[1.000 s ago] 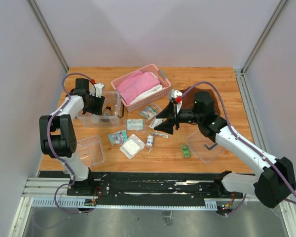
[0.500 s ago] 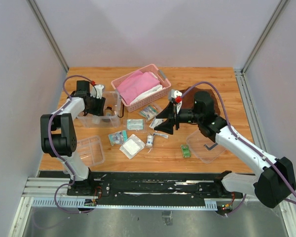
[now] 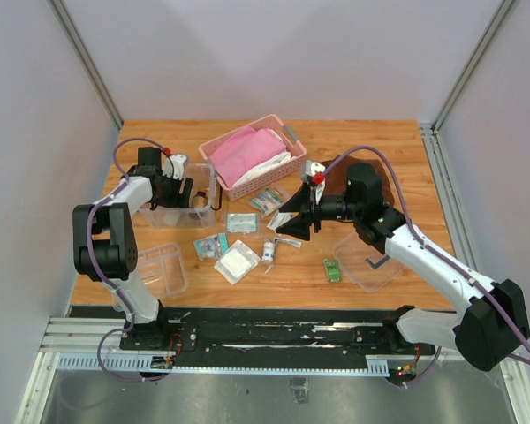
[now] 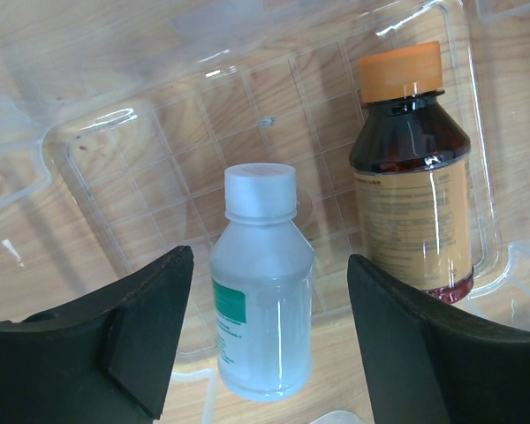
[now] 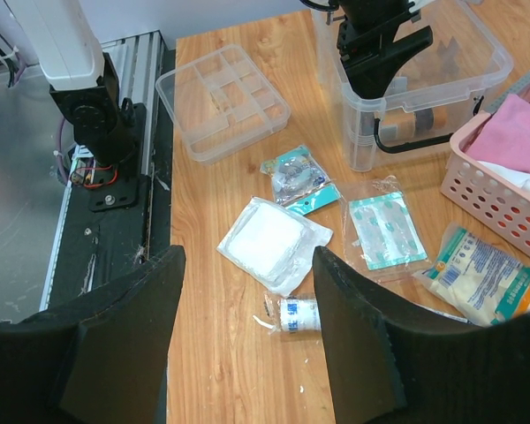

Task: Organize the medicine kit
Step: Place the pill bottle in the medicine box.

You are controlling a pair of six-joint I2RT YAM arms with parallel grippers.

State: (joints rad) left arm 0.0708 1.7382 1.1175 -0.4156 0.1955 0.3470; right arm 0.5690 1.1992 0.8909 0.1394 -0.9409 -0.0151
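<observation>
Overhead, the medicine kit is spread in parts: its clear box (image 3: 163, 215) sits at the left of the table (image 3: 406, 159) beside the pink basket (image 3: 252, 156). Its divided tray (image 3: 162, 269) lies near the left arm's base and its lid (image 3: 371, 262) lies on the right, presumably set apart so the box can be filled. The left gripper (image 3: 187, 193) reaches down into the box, and the right gripper (image 3: 283, 228) hovers over the loose packets (image 3: 241, 223) mid-table. From the left wrist, a clear bottle (image 4: 263, 283) and an amber bottle (image 4: 412, 177) lie on their sides just beside each other on the box floor, likely kept to one wall to leave room. The claw's jaws are spread either side of the clear bottle with a gap showing on both sides, so it grips nothing. From the right wrist, the jaws stand wide apart and empty above a gauze pack (image 5: 274, 234) and a bandage roll (image 5: 299, 314), probably the next things to be picked up.
</observation>
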